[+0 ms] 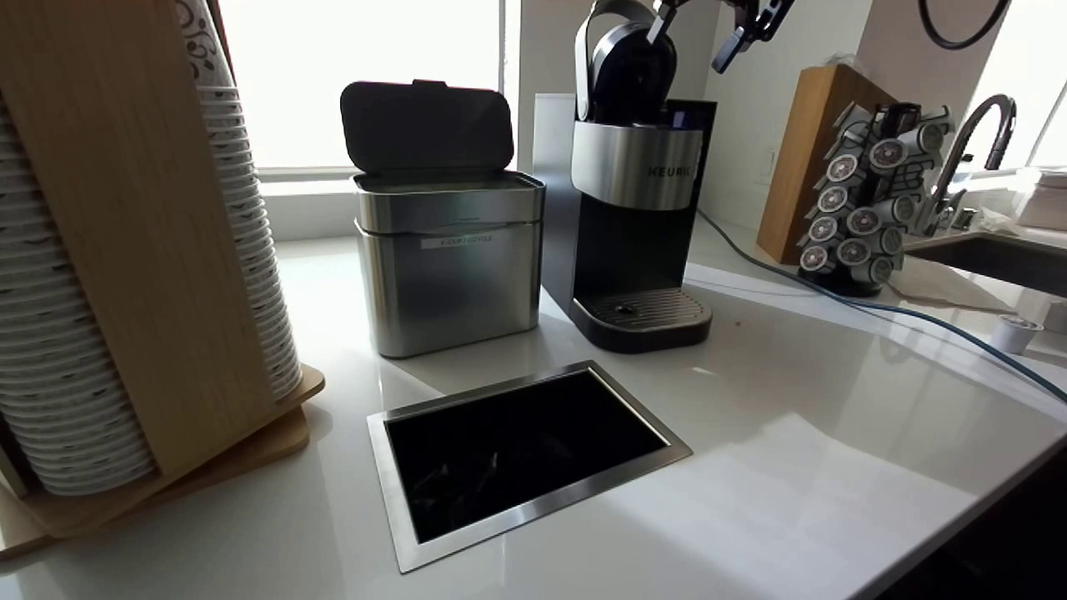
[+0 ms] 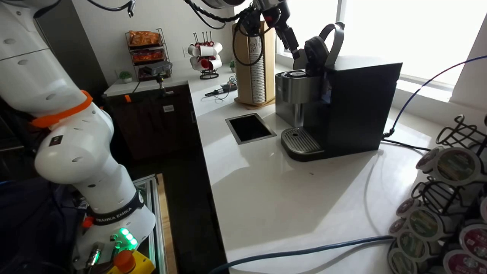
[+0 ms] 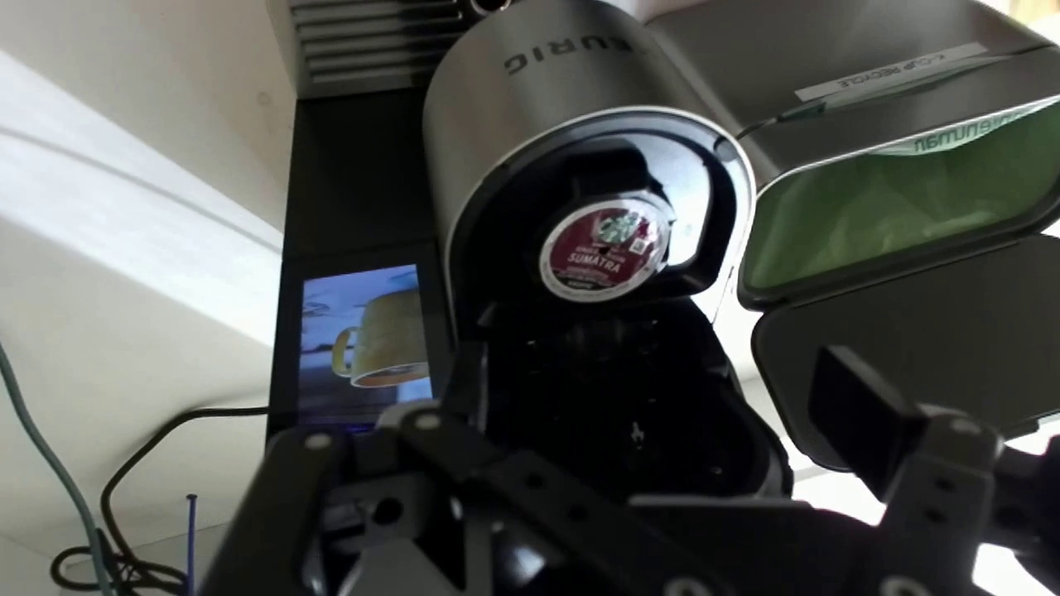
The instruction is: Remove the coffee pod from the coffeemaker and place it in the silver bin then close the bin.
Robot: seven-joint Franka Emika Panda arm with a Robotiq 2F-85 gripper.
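Observation:
The coffeemaker (image 1: pixel 638 167) stands with its top raised in both exterior views (image 2: pixel 354 110). In the wrist view, a maroon-topped coffee pod (image 3: pixel 609 248) sits in the holder of the coffeemaker (image 3: pixel 538 83). The silver bin (image 1: pixel 458 287) stands beside it with its black lid up. In the wrist view, the bin (image 3: pixel 894 108) shows a green liner. An exterior view shows the bin (image 2: pixel 286 114) mostly hidden behind the coffeemaker. My gripper (image 1: pixel 693 37) is open with nothing between its fingers, above and in front of the raised top. Its fingers (image 3: pixel 662 393) are wide apart.
A steel-rimmed countertop opening (image 1: pixel 533 458) lies in front of the bin. A wooden cup rack (image 1: pixel 142 208) stands on the bin's far side from the coffeemaker. A pod carousel (image 1: pixel 863 200), a loose pod (image 1: pixel 1015 333) and a blue cable (image 2: pixel 304 253) are on the coffeemaker's other side.

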